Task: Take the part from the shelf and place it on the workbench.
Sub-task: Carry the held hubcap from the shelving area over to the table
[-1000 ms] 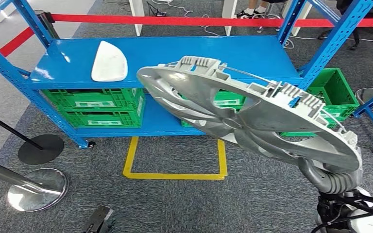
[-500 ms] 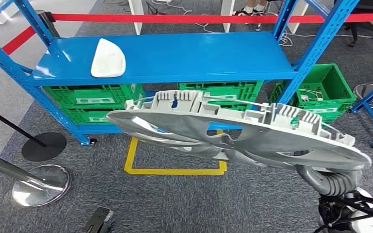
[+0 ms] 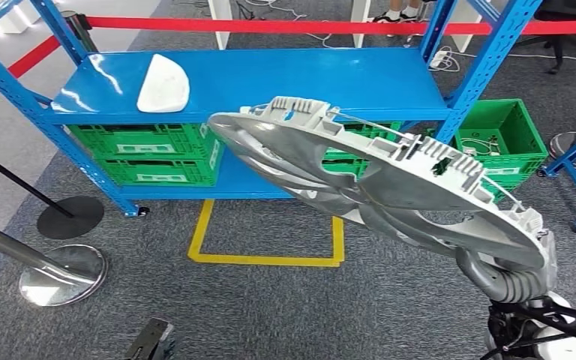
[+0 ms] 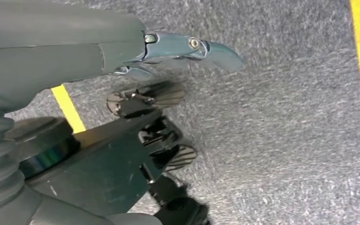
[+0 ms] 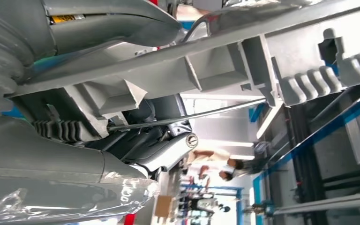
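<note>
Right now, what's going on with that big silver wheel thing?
Right hand grips the silver wheel cover by its rim, tilted, clear of the blue shelf. Left hand hangs over carpet, holding nothing. No workbench in view.

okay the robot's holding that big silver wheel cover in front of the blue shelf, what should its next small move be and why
Probably turn away from the blue shelf toward the workbench, keeping the grip. The right hand holds the wheel cover by its rim, clear of the shelf, tilted over the carpet; the left hand hangs free.
</note>
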